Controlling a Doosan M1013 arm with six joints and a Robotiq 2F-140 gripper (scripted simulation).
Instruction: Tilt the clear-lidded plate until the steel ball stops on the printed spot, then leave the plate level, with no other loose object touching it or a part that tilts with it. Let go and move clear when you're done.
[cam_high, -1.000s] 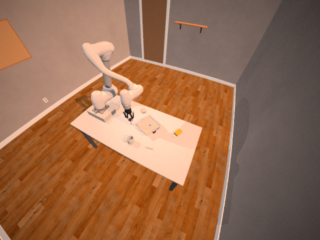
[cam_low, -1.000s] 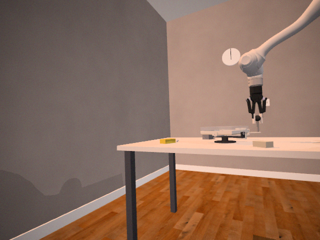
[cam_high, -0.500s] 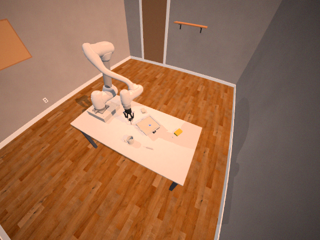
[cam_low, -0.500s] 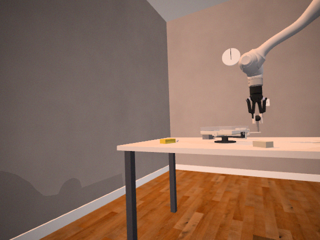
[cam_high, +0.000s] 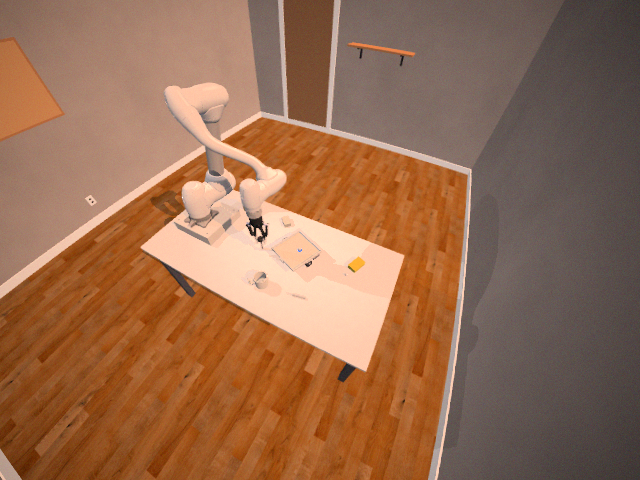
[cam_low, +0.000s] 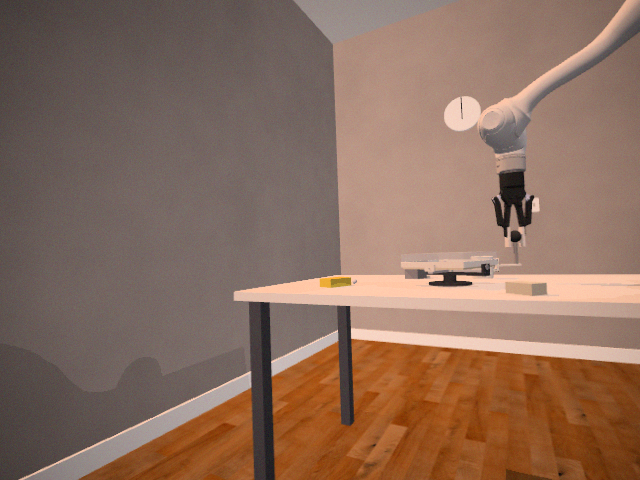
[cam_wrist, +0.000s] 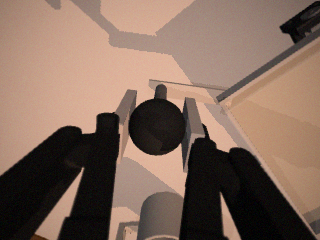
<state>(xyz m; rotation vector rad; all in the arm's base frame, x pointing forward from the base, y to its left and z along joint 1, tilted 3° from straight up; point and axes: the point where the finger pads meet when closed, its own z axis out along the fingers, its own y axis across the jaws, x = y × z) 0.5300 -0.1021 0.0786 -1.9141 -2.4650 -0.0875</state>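
White table (cam_high: 330, 330), yellow block (cam_high: 356, 264), mug (cam_high: 260, 279), beige block (cam_low: 525, 288)

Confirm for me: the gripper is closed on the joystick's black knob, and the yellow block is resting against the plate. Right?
Not quite. The gripper is shut on the black knob, but the yellow block lies apart from the plate, with bare table between them, as the top view shows.

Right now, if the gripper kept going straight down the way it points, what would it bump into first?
The gripper is shut on the black knob of the plate's lever, so that knob and its thin stem would be pushed down first. Below lies the white table, beside the plate rather than over it, as far as depth shows.
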